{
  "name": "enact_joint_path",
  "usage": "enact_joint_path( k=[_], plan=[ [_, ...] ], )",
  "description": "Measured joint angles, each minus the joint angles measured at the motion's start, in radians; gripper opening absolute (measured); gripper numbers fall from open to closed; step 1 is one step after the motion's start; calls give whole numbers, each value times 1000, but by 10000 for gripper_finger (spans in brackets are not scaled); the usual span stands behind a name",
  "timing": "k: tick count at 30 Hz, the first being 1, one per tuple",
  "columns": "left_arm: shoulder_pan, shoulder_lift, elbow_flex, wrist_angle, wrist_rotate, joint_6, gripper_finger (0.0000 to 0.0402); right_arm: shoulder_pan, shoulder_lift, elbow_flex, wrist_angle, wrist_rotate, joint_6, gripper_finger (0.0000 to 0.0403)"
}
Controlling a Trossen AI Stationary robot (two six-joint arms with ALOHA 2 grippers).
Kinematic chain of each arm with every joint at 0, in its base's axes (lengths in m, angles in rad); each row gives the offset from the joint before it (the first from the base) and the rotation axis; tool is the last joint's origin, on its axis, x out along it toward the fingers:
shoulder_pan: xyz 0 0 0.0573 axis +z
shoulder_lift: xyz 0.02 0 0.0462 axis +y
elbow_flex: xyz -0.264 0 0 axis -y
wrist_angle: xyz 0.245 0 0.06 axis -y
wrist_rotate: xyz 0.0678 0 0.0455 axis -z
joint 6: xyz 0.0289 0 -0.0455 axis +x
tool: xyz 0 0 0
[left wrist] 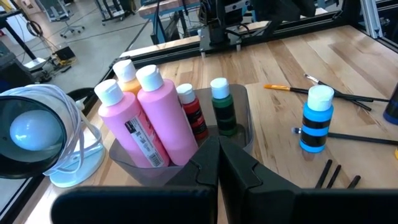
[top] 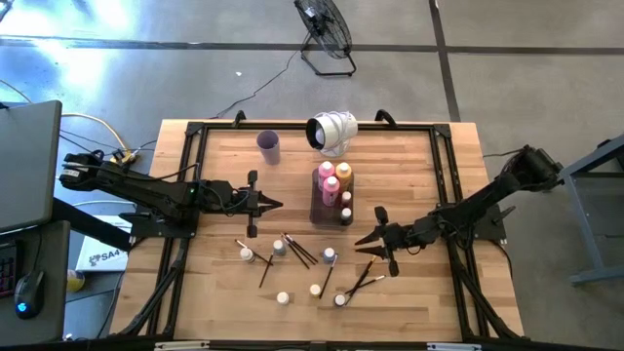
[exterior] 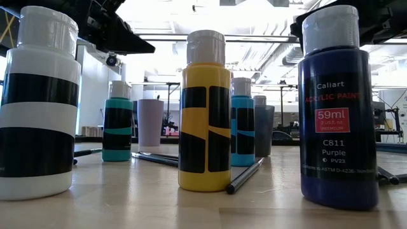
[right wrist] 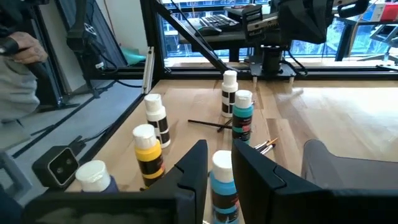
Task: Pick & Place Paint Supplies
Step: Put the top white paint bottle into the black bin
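Note:
Several paint bottles stand upright on the wooden table toward its near edge, among them a blue one (top: 330,255) (right wrist: 222,180), a yellow one (right wrist: 148,149) and a purple one (exterior: 337,108). Thin paintbrushes (top: 297,251) (top: 366,280) lie flat between them. A grey tray (top: 331,207) (left wrist: 244,118) holds two pink bottles (left wrist: 158,118), an orange one and smaller ones. My left gripper (top: 275,205) (left wrist: 218,155) hangs shut just left of the tray. My right gripper (top: 363,242) (right wrist: 219,163) hangs nearly shut above the table, and the blue bottle shows through its gap, ahead of it.
A lilac cup (top: 269,146) stands at the far left of the work area. A white lamp (top: 331,132) (left wrist: 37,130) sits behind the tray. A dark frame (top: 195,175) borders the table. Bare wood lies right of the tray and along the near edge.

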Motion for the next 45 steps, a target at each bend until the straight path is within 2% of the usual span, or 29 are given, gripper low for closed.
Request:
enact_joint_path(
  k=[3, 5, 7, 10, 13, 19, 23, 26, 29, 31, 39, 41, 45],
  plan=[
    [0, 0, 0, 6, 0, -48, 0, 0, 0, 0, 1, 4, 0, 64],
    [0, 0, 0, 22, 10, -178, 0, 0, -1, 0, 20, 11, 7, 64],
    [-1, 0, 0, 21, 69, -266, 0, 0, -10, 0, 41, 12, 49, 64],
    [-27, -16, 0, 26, 206, -217, 0, 0, -36, 0, 53, 0, 108, 64],
    [-77, -43, 0, 27, 255, -115, 0, 0, -56, 0, 39, -2, 137, 64],
    [-232, -164, 0, -21, 220, -78, 0, 0, -58, 0, 37, 13, 142, 64],
    [-346, -301, 0, -180, 71, -60, 0, 0, -58, 0, 37, 53, 133, 64],
    [-408, -393, 1, -327, -10, -120, 0, 0, -58, 0, 37, 82, 119, 64],
    [-456, -415, 1, -389, -48, -219, 0, 0, -58, 0, 36, 87, 99, 64],
    [-483, -409, 1, -399, -67, -231, 0, 0, -58, 0, 37, 87, 84, 64],
    [-533, -343, 0, -404, -67, -280, 0, 0, -58, 0, 35, 75, 84, 64],
    [-540, -319, 0, -403, -18, -292, 0, 0, -58, 0, 34, 75, 85, 64],
    [-537, -281, 0, -393, 148, -295, 0, 0, -58, 0, 29, 75, 85, 64]
  ],
)
